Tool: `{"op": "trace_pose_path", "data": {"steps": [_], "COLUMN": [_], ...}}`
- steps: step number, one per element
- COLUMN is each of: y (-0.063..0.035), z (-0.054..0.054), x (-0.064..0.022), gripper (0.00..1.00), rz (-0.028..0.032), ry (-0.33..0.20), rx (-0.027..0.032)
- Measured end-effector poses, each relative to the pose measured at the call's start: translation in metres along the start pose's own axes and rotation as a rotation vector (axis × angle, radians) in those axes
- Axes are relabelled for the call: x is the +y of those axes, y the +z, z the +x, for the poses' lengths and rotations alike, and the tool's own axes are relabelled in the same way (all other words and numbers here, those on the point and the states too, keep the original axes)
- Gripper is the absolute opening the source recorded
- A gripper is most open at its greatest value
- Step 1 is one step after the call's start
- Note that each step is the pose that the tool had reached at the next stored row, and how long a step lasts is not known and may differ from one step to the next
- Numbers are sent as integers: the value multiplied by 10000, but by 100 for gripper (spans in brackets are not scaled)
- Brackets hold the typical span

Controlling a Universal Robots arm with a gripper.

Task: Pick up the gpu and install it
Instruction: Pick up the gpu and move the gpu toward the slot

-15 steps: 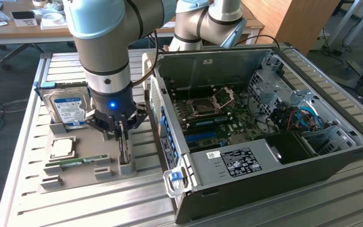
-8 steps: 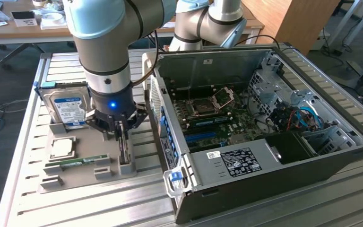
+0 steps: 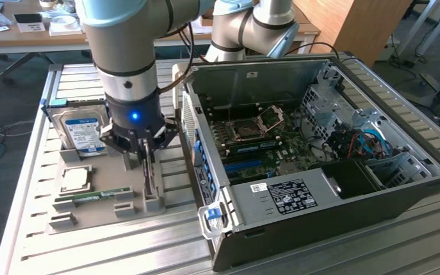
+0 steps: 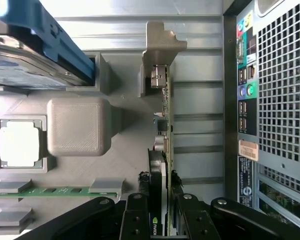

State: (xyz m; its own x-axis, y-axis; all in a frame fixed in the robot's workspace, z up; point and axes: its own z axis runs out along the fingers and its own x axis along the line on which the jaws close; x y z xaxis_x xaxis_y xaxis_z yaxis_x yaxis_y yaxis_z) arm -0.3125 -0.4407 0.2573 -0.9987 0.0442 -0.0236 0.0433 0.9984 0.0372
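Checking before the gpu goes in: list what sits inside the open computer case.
Inside the computer case: the motherboard with a CPU socket, blue cables, and a labelled power supply. What lies beneath the power supply is hidden.

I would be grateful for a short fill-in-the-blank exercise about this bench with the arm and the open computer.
1. The gpu stands on ____ in the gray holder.
2. The gripper hangs directly over the gpu, to the exterior view's ____ of the computer case.
3. The hard drive carries a blue-and-____ label.
4. The narrow memory stick in the holder is ____.

Missing words: edge; left; white; green.
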Motion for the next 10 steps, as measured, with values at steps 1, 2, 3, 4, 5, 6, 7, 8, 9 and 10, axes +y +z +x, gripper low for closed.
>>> {"op": "trace_pose_path", "data": {"steps": [1,2,3,4,5,6,7,8,9,10], "y": [-36,-68,-105,-143,-177,-208,-240,-274,-311,-348], "z": [-1,-1,-2,-3,-4,-5,-5,-6,-7,-8], "x": [1,3,5,6,8,9,10,12,13,15], "gripper": [27,27,27,27,27,27,27,27,27,27], "rz": [7,16,26,33,42,50,57,65,70,78], "ry": [0,1,0,0,0,-1,-1,-1,-1,-1], "rx": [0,-1,-1,-2,-2,-2,-2,-2,-3,-4]}}
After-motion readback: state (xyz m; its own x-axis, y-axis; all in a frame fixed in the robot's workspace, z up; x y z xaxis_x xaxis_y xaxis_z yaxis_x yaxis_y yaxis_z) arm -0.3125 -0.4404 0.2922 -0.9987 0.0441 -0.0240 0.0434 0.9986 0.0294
